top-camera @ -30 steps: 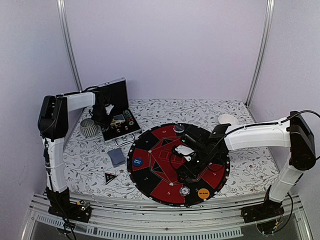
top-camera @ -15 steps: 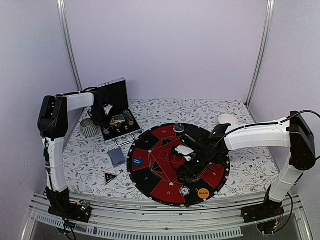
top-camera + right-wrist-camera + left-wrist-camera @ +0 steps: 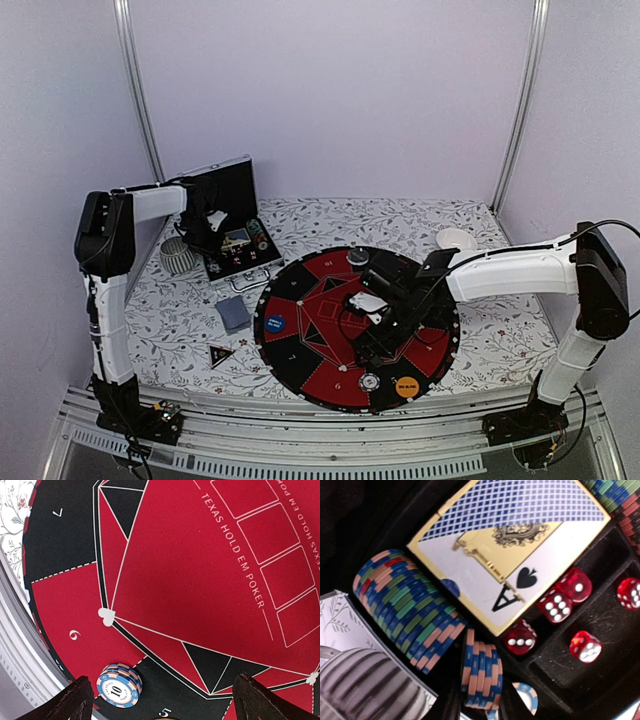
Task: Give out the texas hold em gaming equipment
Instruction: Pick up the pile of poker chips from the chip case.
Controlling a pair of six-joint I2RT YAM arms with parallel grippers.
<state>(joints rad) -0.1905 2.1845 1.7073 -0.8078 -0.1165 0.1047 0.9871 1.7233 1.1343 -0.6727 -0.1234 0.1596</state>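
My left gripper [image 3: 212, 224] reaches down into the open case [image 3: 232, 196]. In the left wrist view it [image 3: 481, 700] is part open at a small stack of blue-and-pink poker chips [image 3: 482, 672], on edge beside a longer row of chips [image 3: 407, 610]. My right gripper [image 3: 165, 705] hangs open over the mat [image 3: 300, 355], with nothing between its fingers [image 3: 75, 700]. A short chip stack [image 3: 119, 685] marked 10 lies on the mat between seats 6 and 5, near the left finger. The blue button [image 3: 275, 323] and orange button [image 3: 406, 385] lie on the mat. A grey-blue card deck [image 3: 234, 314] and a black triangular marker [image 3: 220, 353] lie left of it.
The case also holds an ace-of-spades card box [image 3: 510, 545] and red dice [image 3: 574, 585]. A ribbed silver object [image 3: 178, 256] stands left of the case. A white dish [image 3: 456, 239] sits at the back right. Another chip stack [image 3: 357, 258] lies on the mat's far edge.
The left gripper has shifted slightly inside the case. The right arm has hardly moved.
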